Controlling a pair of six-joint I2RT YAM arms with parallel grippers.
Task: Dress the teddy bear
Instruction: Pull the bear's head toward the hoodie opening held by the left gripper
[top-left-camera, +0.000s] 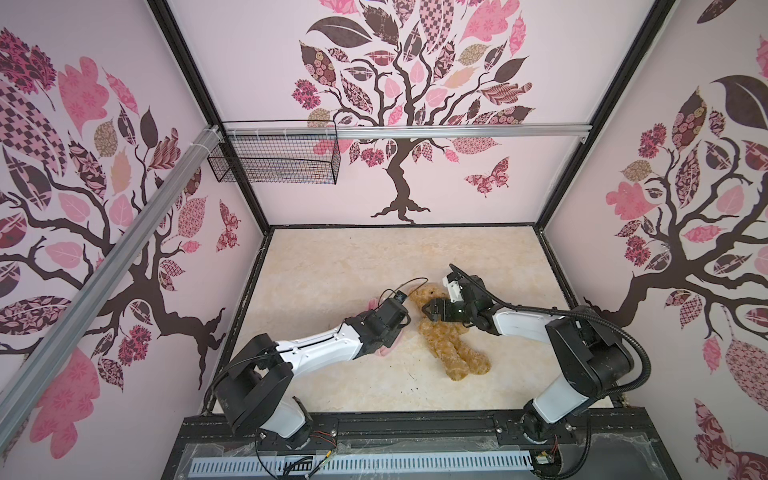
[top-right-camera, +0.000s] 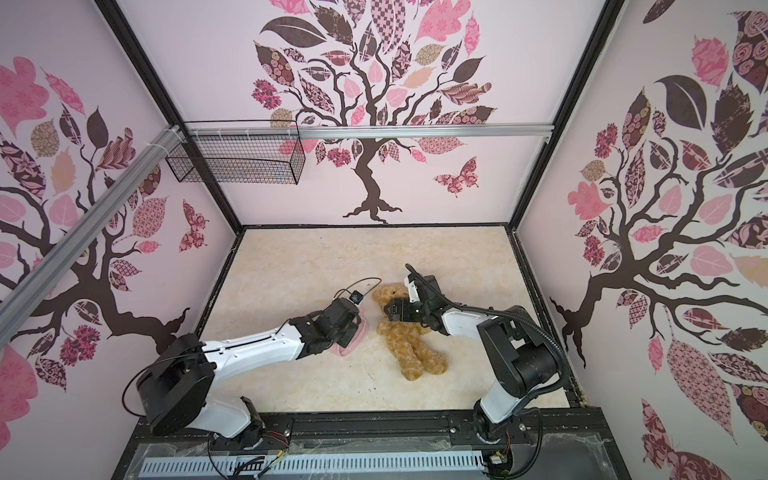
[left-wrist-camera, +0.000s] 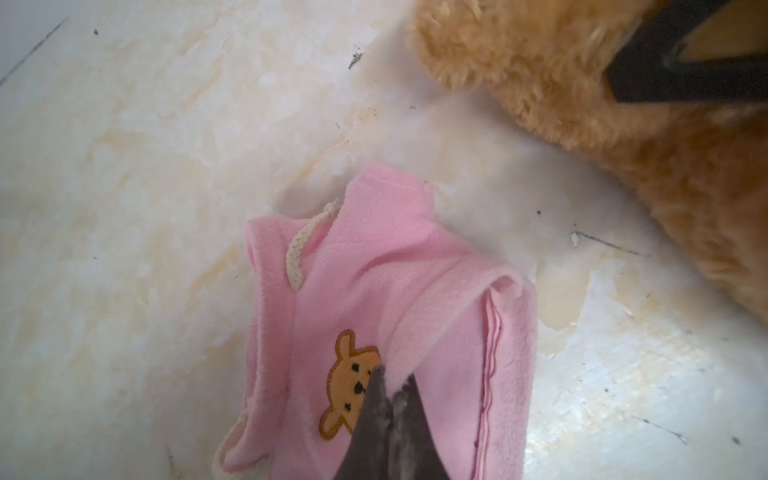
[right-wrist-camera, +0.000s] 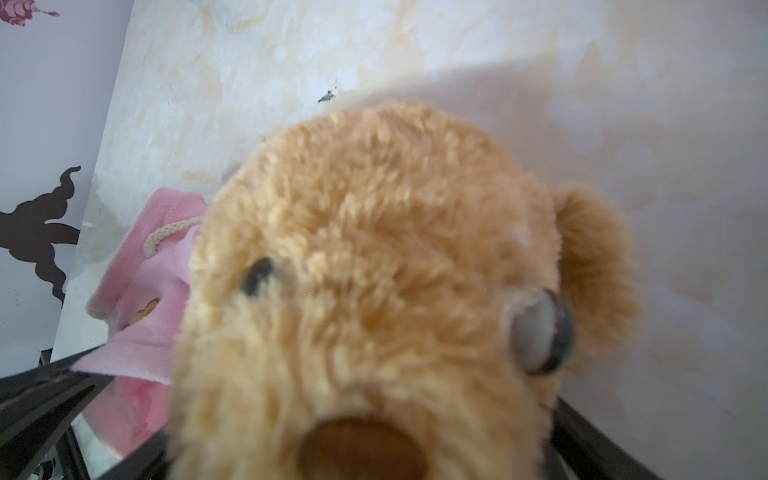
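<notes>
Left gripper (left-wrist-camera: 392, 388) pinches the pink shirt (left-wrist-camera: 374, 282); right gripper (top-left-camera: 430, 311) stands wide over the teddy bear (top-left-camera: 451, 345).

The teddy bear lies face up near the middle of the table (top-left-camera: 332, 270), its head toward the far wall and its legs toward the near right. The right gripper's jaws are spread to either side of its head. The left wrist view shows the left gripper's jaws closed together on a fold of the shirt, right at the orange bear-face emblem (left-wrist-camera: 349, 399). The shirt lies on the table just beside the bear's head, mostly hidden under the left arm in both top views.
</notes>
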